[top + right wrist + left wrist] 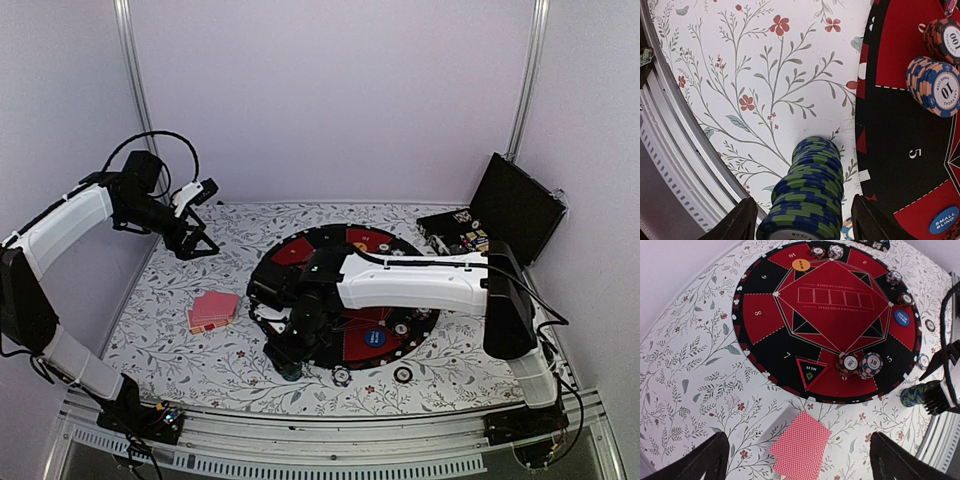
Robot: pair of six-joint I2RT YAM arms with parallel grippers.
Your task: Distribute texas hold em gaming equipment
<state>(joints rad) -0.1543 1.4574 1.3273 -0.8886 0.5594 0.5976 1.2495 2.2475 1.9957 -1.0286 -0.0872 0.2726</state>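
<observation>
A tall stack of blue-and-green poker chips (809, 190) stands on the floral cloth just off the mat's near-left rim (290, 372). My right gripper (802, 225) is lowered around it, open, one finger on each side with a small gap to the chips. A fanned pile of pink-red-backed playing cards (801, 446) lies left of the mat (213, 310). My left gripper (800, 462) hangs open high above the cards, holding nothing. Two short chip stacks (860, 365) sit on the mat's near edge, with an orange disc (801, 264) and a blue disc (901, 317) also on the mat.
The round red-and-black mat (272, 262) fills the table's middle. A black hinged case (515, 205) stands open at the back right. Loose single chips (403, 374) lie near the mat's front. The metal front rail (670, 150) runs close in front of the stack.
</observation>
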